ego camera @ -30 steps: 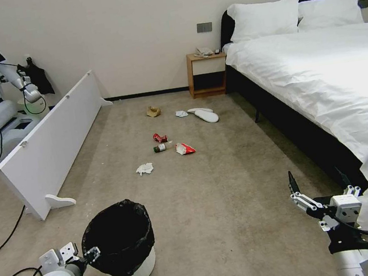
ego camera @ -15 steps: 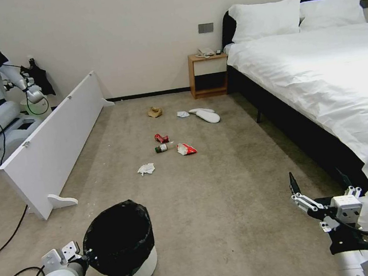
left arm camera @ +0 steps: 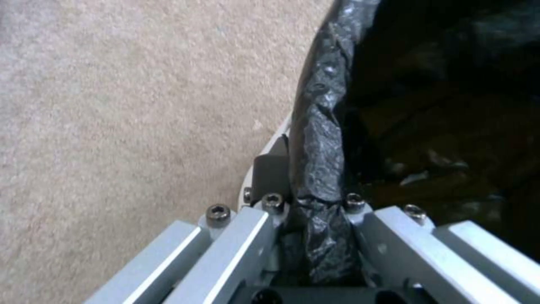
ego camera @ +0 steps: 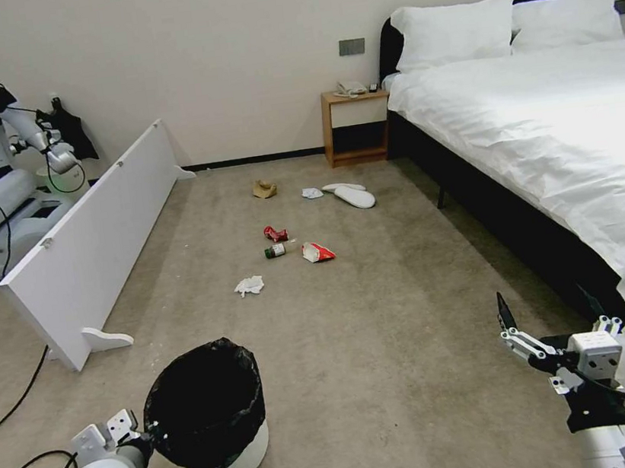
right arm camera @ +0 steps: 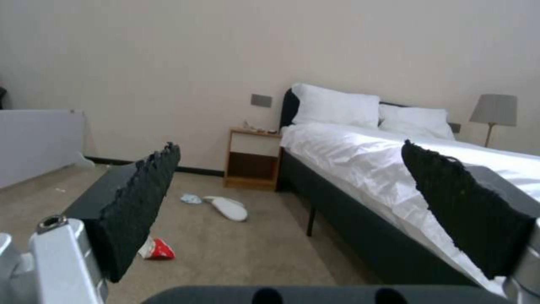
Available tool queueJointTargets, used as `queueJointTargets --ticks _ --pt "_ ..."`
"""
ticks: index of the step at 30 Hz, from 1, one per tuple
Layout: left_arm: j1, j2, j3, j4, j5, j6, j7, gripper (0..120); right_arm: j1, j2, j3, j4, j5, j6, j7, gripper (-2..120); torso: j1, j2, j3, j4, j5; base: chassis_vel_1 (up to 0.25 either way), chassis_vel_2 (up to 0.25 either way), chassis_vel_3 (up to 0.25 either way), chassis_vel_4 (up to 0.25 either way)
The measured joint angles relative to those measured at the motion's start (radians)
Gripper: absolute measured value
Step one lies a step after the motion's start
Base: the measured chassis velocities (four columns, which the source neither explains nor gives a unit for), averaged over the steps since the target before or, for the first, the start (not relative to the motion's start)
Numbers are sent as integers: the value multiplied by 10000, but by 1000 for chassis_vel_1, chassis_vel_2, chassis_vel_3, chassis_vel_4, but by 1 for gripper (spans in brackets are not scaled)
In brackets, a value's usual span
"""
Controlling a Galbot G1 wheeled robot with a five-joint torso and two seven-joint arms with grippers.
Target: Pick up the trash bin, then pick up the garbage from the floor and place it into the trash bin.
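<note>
Already clamped on the trash bin (ego camera: 207, 416) rim at 7 o'clock with left gripper (left arm camera: 315, 202); right gripper (ego camera: 547, 326) at 5 o'clock, jaws apart and holding nothing; garbage (ego camera: 278, 250) lying on the floor (ego camera: 385, 316) toward 12 o'clock, none binned yet

Silver-grey arms, hex-screwed aluminium links, black serrated jaws, black cable, barcode label.

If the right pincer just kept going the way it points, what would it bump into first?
Probably nothing soon: the open right pincer points over bare floor beside the bed. Depth unclear; the slippers lie roughly ahead.
</note>
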Motion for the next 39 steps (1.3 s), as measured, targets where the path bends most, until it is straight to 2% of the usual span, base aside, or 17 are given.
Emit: queueJointTargets --ticks 11,16,22,30,33,39 --pt "301 -341 -448 -866 140 89 25 2 -65 -99 74 100 94 20 26 100 1 -1 -2 5 15 0 0 0 0" --pt "513 -424 -613 -1482 227 60 16 2 -78 -199 160 122 185 24 43 100 1 0 -3 5 20 0 0 0 0" --pt "744 -436 -836 -2071 286 42 12 2 -83 -267 154 123 221 24 58 100 1 1 -4 4 21 0 0 0 0" --pt "1429 -189 -1540 -3019 606 17 253 2 -45 -442 120 123 314 -14 146 100 1 2 -4 5 22 0 0 0 0" --pt "1613 -198 -1754 -3149 951 12 458 2 -8 -504 97 122 329 -41 155 100 1 3 -4 6 21 0 0 0 0" --pt "1851 -257 -2011 -3367 1014 8 591 2 3 -632 94 96 388 -89 162 100 1 3 -4 4 21 0 0 0 0"
